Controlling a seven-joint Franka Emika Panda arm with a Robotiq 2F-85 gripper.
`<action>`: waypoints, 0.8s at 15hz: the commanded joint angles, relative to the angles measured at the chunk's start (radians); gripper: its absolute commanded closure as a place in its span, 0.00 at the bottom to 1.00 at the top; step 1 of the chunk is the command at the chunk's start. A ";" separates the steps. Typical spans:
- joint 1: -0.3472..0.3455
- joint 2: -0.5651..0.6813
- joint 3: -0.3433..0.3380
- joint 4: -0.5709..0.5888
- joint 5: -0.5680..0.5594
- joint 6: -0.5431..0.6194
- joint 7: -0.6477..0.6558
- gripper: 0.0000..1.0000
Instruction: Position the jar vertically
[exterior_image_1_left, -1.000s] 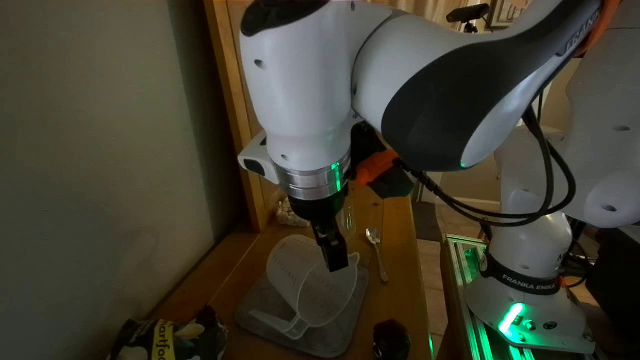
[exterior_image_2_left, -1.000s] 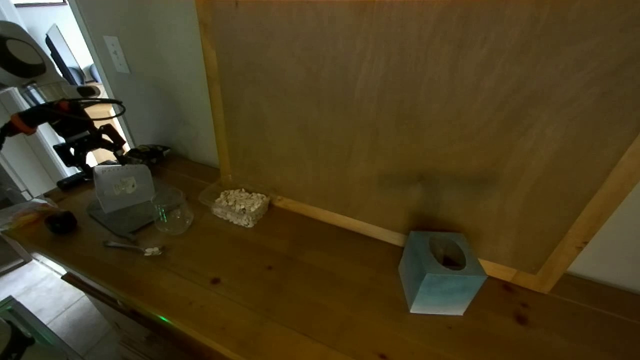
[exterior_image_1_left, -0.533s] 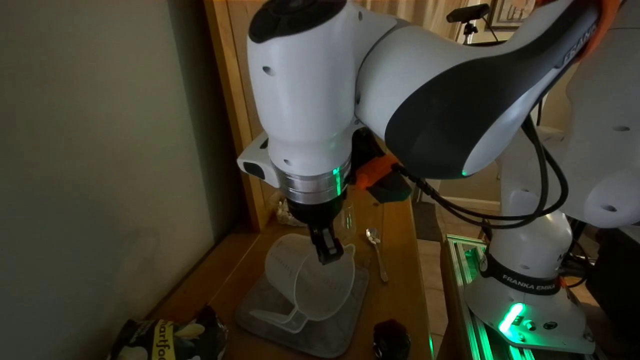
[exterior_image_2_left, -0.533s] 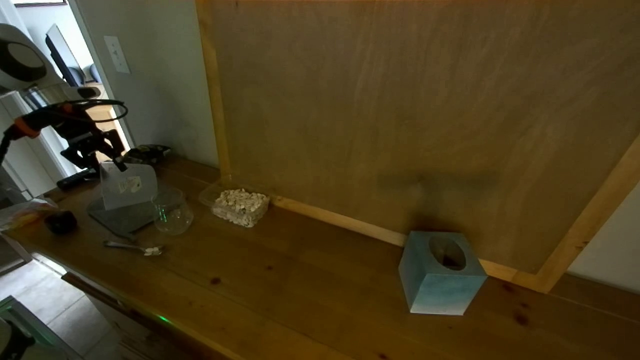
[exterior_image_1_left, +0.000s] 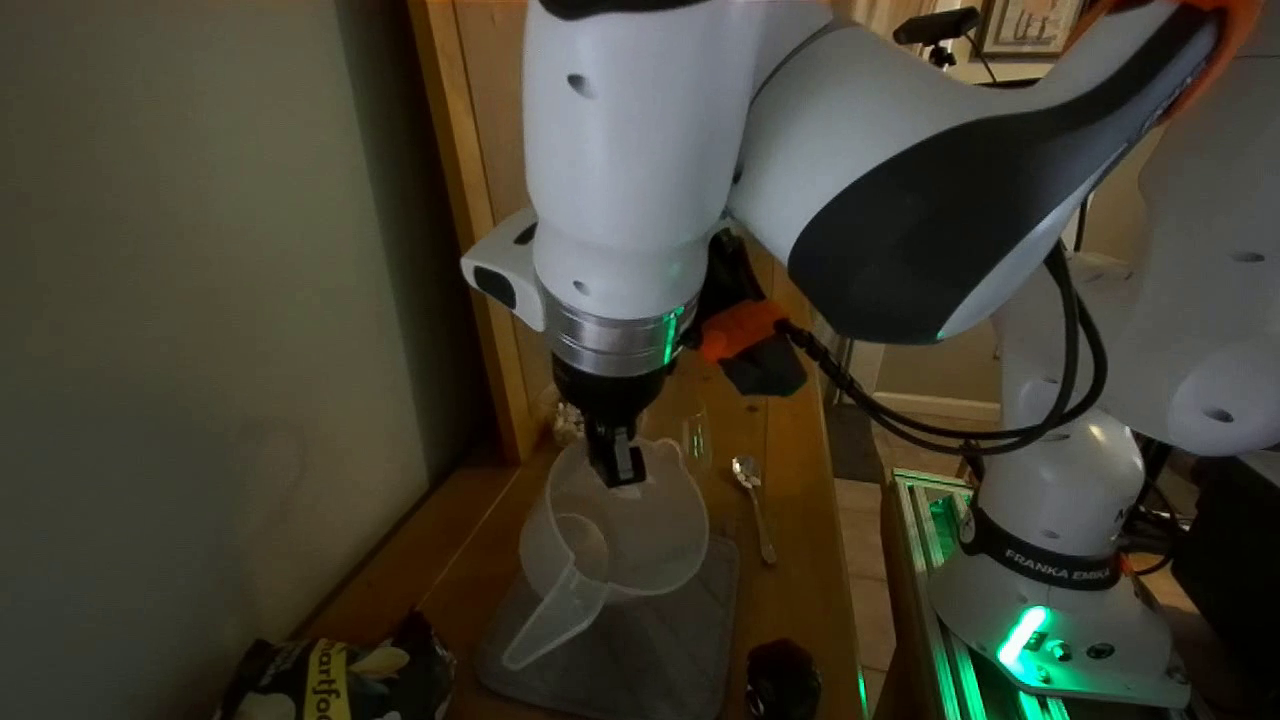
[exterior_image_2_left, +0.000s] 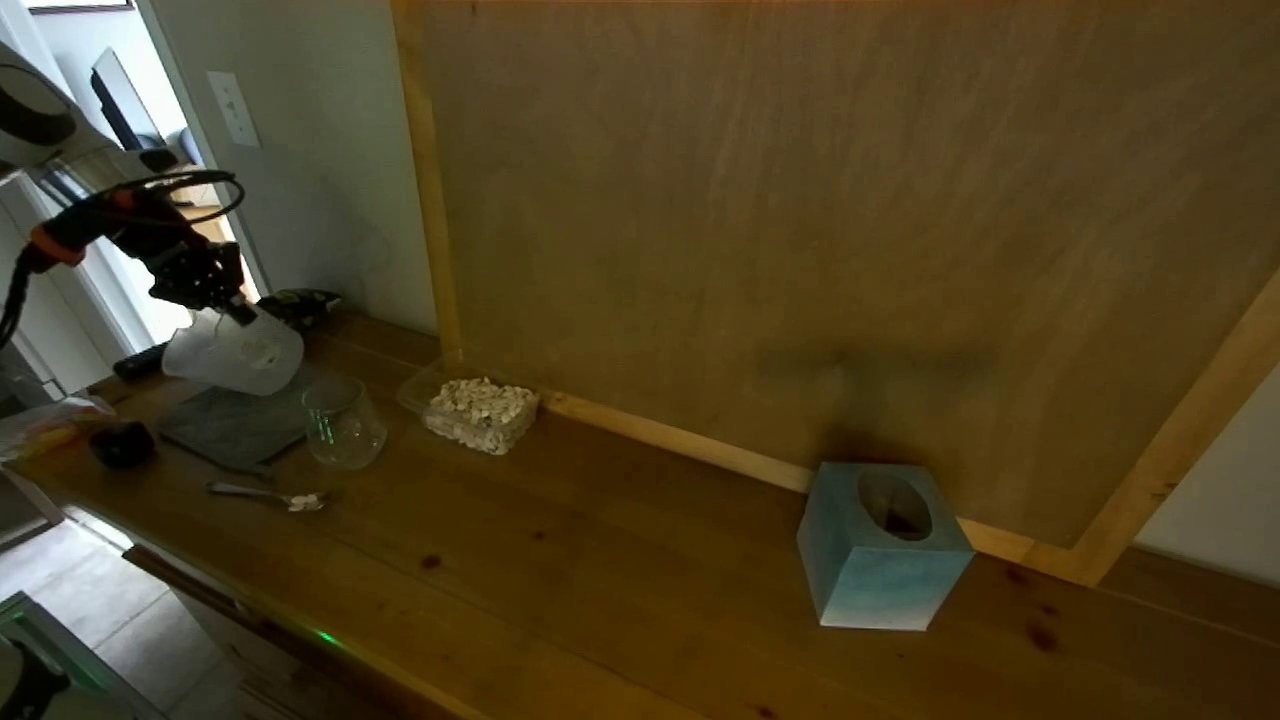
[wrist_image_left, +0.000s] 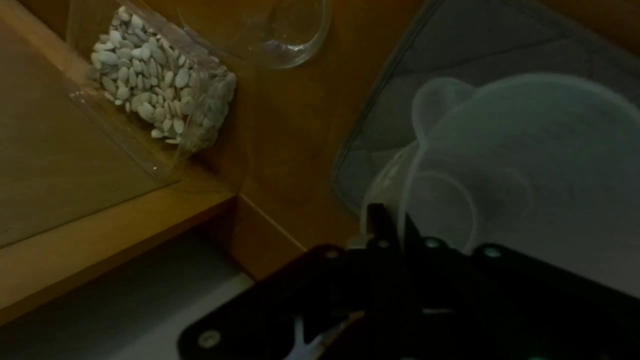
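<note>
Translucent, whitish plastic jug (exterior_image_1_left: 640, 535) held at a tilt over a grey quilted mat (exterior_image_1_left: 690, 650) on the wooden worktop (exterior_image_2_left: 620, 640); whether its base touches the mat cannot be told. The jaws of the gripper (wrist_image_left: 395, 227) clamp the jug's wall at the rim, with only the wall's thickness between them, one inside the mouth and one outside. The wrist view also shows the pouring spout (wrist_image_left: 442, 102). In an exterior view, the handle (exterior_image_1_left: 555, 620) points near and left; a metal spoon (exterior_image_1_left: 758, 512) lies right of the mat, a black snack bag (exterior_image_1_left: 335, 670) near left, and a dark rounded object (exterior_image_1_left: 783, 680), too dim to identify, near right. In an exterior view, a clear drinking glass (exterior_image_2_left: 345, 440) stands to the right, near the mat; farther right, beside a wooden-framed panel (exterior_image_2_left: 800, 250), is a clear plastic container (exterior_image_2_left: 480, 436) of pale, flat seeds (wrist_image_left: 145, 75). A blue-and-white tissue box (exterior_image_2_left: 885, 560) sits well apart at right.
</note>
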 joint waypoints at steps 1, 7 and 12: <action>-0.017 -0.088 0.020 -0.040 -0.076 0.047 0.116 0.99; -0.023 -0.164 -0.015 -0.050 0.029 0.073 0.175 0.99; -0.015 -0.194 -0.107 -0.076 0.288 0.109 0.101 0.99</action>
